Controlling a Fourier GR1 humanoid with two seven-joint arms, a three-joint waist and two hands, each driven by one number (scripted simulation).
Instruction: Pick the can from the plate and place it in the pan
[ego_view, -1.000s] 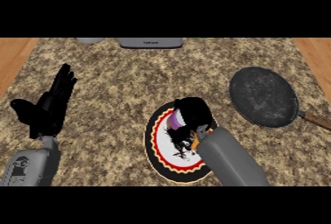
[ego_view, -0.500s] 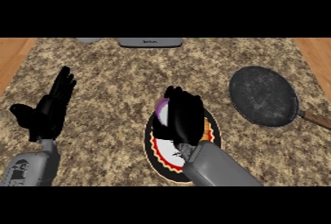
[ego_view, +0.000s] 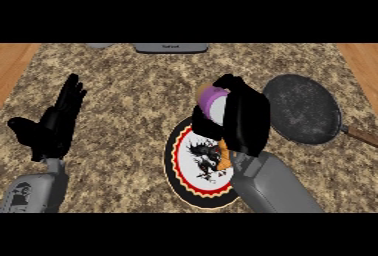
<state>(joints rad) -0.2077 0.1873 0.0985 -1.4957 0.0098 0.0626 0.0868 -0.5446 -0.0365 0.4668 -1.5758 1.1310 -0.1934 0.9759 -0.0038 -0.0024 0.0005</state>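
Above the plate's (ego_view: 193, 172) upper rim, the can (ego_view: 212, 102), purple-topped, sits clasped in the right robot hand (ego_view: 240, 120), fingers curled round it, still far from the pan (ego_view: 303, 115). Best next: carry it right, keep it upright, clear the pan's rim before lowering. Left robot hand (ego_view: 55, 125) rests unclenched at left. Speckled stone tabletop (ego_view: 133, 80), wood floor beyond both sides.
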